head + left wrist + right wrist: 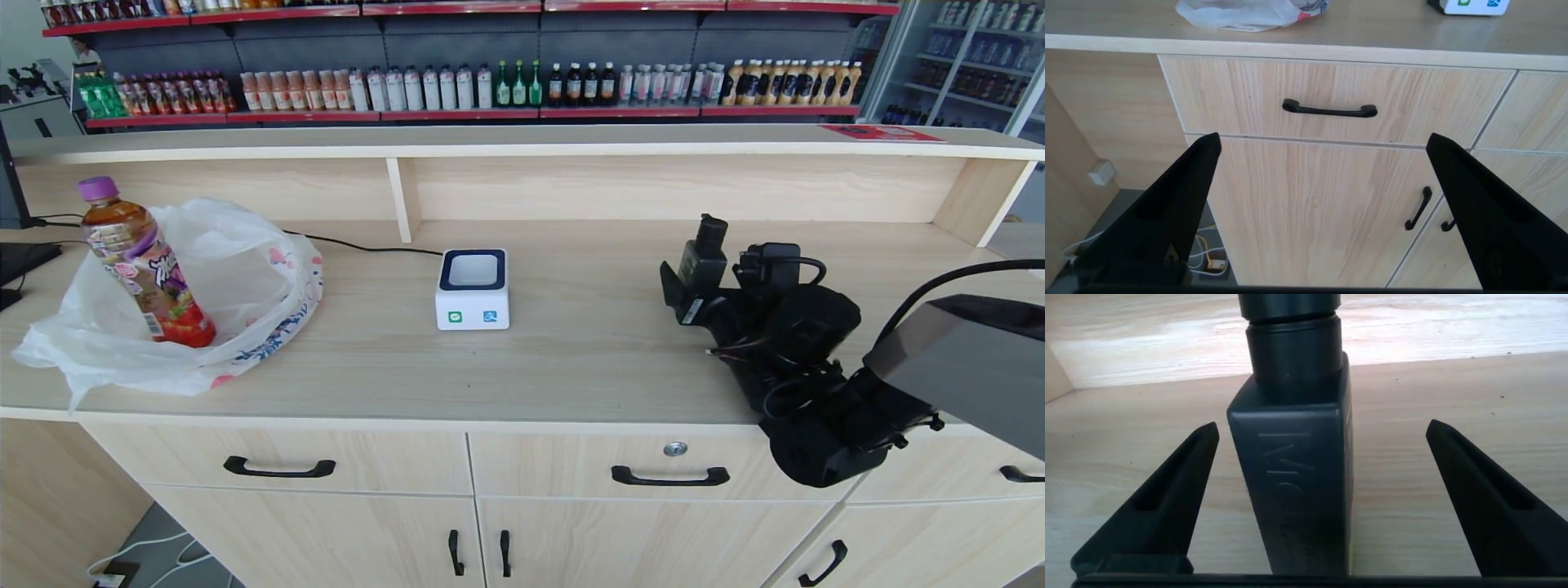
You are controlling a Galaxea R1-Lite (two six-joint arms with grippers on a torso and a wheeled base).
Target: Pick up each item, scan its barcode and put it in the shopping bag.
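**Dark bottle framed by spread right jaws; tea bottle in the bag**

The right jaws were spread wide over the right part of the worktop (pixel 571 359). Their fingers (pixel 1167 506) stood on either side of a dark bottle (pixel 1290 457) with a black cap, and a clear gap showed on both sides, so neither finger touched it. The bottle stood upright on the wood, well apart from the scanner (pixel 473 290), a small white box with a dark-rimmed window that sat near the middle of the worktop.

At the left end lay the shopping bag (pixel 253 269), a crumpled white plastic one with its mouth open. A tea bottle (pixel 143 265) with a purple cap stood tilted inside it, its red base down in the folds. A black cable (pixel 359 245) ran along the worktop behind the bag towards the scanner.

The left jaws were spread too and held nothing. Their fingers (pixel 1167 212) were low in front of the cabinet, facing a drawer with a black handle (pixel 1329 109) below the bag's end of the worktop.
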